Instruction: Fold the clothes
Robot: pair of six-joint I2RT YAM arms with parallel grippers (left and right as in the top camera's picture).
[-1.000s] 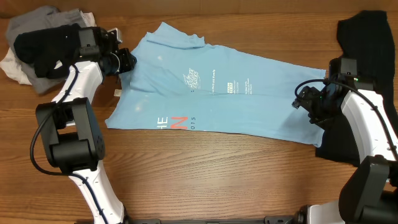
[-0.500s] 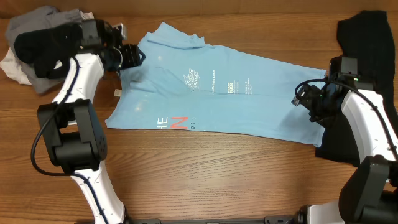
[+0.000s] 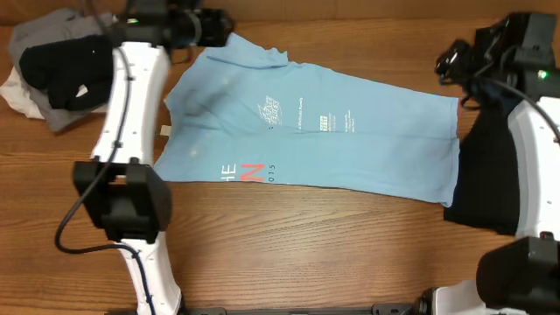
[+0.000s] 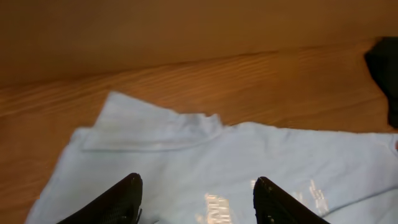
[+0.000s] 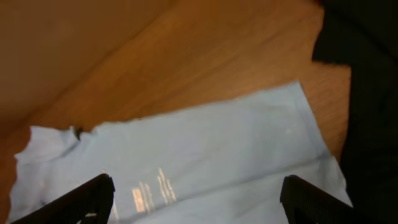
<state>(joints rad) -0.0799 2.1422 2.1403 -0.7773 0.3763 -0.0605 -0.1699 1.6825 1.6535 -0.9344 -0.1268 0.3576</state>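
Blue T-shirt (image 3: 350, 149) flat | heap (image 3: 52, 70) left, black garment (image 3: 490, 184) right | left gripper (image 4: 197, 182), right gripper (image 5: 196, 180): spread, empty

We read this as a robotics lab bench: a white-and-black jointed left arm (image 3: 131, 96) and its matching right arm (image 3: 535, 149) stand at a brown wood-grain tabletop (image 3: 289, 236) strewn with soft fabric clothes (image 3: 350, 149).

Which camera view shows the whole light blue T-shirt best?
The overhead view: the T-shirt lies whole, spread flat. The left wrist view shows most of its back part; the right wrist view shows more, cut by the frame.
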